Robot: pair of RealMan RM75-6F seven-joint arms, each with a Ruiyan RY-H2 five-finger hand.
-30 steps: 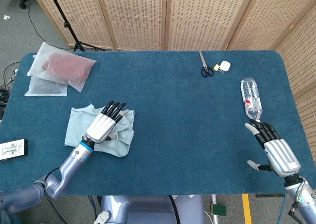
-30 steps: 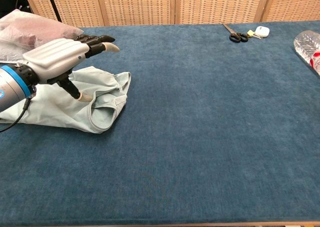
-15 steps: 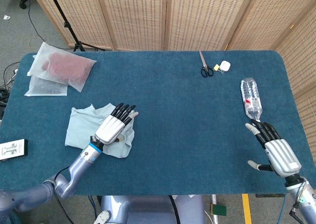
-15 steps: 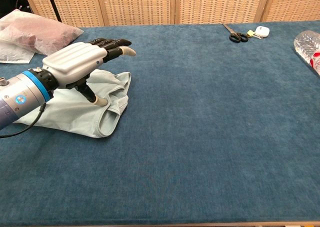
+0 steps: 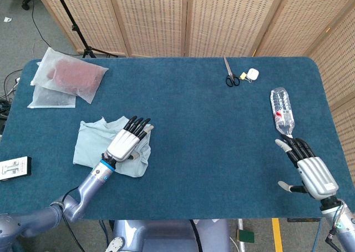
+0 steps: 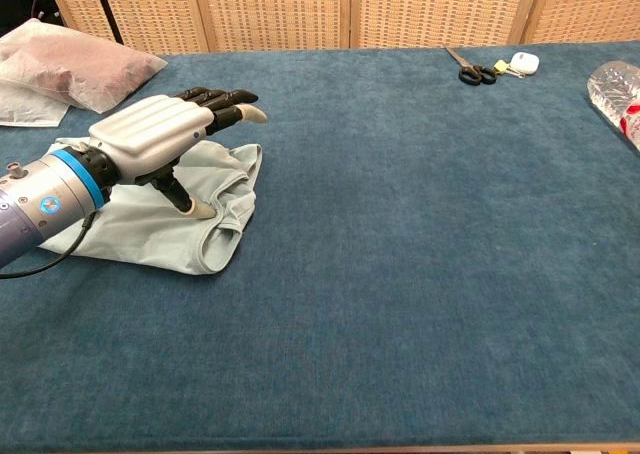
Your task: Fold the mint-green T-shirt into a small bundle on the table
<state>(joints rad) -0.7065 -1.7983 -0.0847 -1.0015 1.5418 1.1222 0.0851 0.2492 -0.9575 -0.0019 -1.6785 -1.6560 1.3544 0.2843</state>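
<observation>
The mint-green T-shirt [image 5: 91, 144] lies crumpled into a small bundle at the table's left front, also visible in the chest view as the T-shirt [image 6: 140, 229]. My left hand [image 5: 126, 141] hovers over its right side with fingers stretched out flat, palm down; in the chest view the left hand [image 6: 160, 139] has its thumb tip touching the cloth, holding nothing. My right hand [image 5: 309, 171] stays at the table's right front edge, fingers spread and empty, far from the shirt. It does not show in the chest view.
Two plastic bags, one with reddish contents [image 5: 69, 79], lie at the back left. Scissors [image 5: 230, 74] and a small white item [image 5: 252, 74] sit at the back centre-right. A plastic bottle [image 5: 282, 111] lies near my right hand. A small white box rests at the left edge.
My left hand shifted right and forward over the shirt, then drew back slightly. The shirt's right edge got pushed into a tighter bunch. The right hand stayed put.
</observation>
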